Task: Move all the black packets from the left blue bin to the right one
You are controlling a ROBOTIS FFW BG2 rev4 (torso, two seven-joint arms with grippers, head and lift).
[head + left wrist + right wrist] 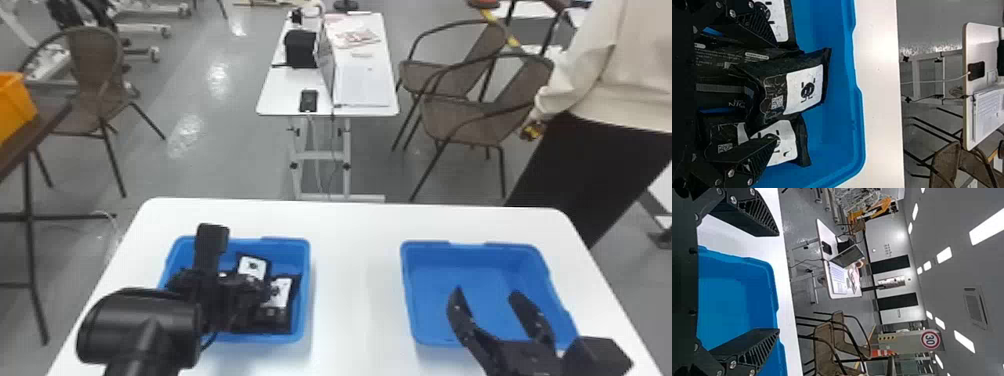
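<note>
The black packets lay in the left blue bin (286, 243), which stood on the white worktop (355, 280). The left gripper (227, 290) was over that bin, partly covering it in the head view. In the left wrist view its jaws stood wide apart, with one packet (789, 88) in the space between them, but they had not closed on it. That packet lay tilted over others, its white label with a black figure facing up. A second packet (782, 23) lay beside it, close by one finger, and a third (803, 145) showed past the other finger, which covered part of its label. More black wrapping was visible nearer the base of the fingers, though I could not tell how many packets it belonged to.

The right gripper (486, 295) was over the right blue bin (416, 290), its jaws spread well apart and holding nothing. The two bins stood side by side on the worktop, well apart.

Beyond the worktop was a narrow white table (277, 100) with an open laptop (362, 85) on it. Two brown chairs (470, 117) stood to the right of that table, and another chair (95, 57) to its left.
</note>
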